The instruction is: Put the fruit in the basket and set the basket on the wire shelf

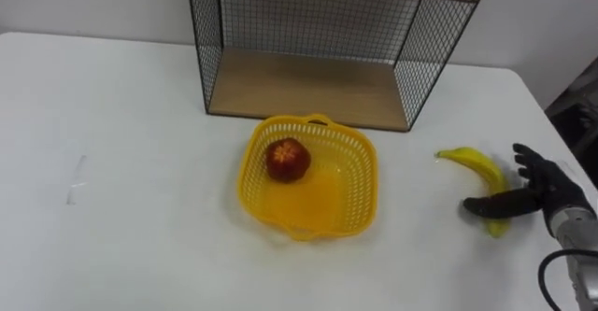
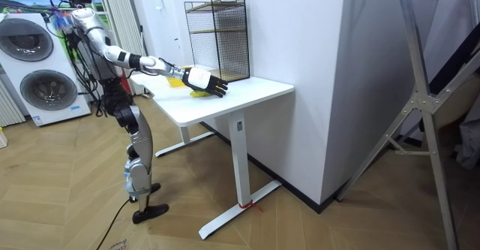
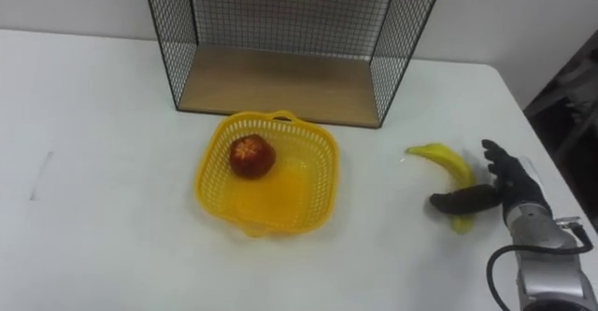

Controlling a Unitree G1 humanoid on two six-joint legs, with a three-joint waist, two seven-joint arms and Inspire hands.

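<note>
Apple (image 1: 288, 159) in basket (image 1: 366, 188) before wire shelf (image 1: 308, 89), banana (image 1: 476, 164) rightward at right hand (image 1: 540, 193).

Red apple (image 1: 288, 159) sits in yellow basket (image 1: 361, 186) before wire shelf (image 1: 308, 87); banana (image 1: 478, 166) lies to its right

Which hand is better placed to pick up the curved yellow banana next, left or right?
Right, most likely: the black right hand lies at the curved yellow banana, thumb across it, on the yellow plastic basket's right.

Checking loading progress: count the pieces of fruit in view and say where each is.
2. A red apple lies in the yellow basket; a banana lies on the white table right of the basket, with the right hand on it.
</note>
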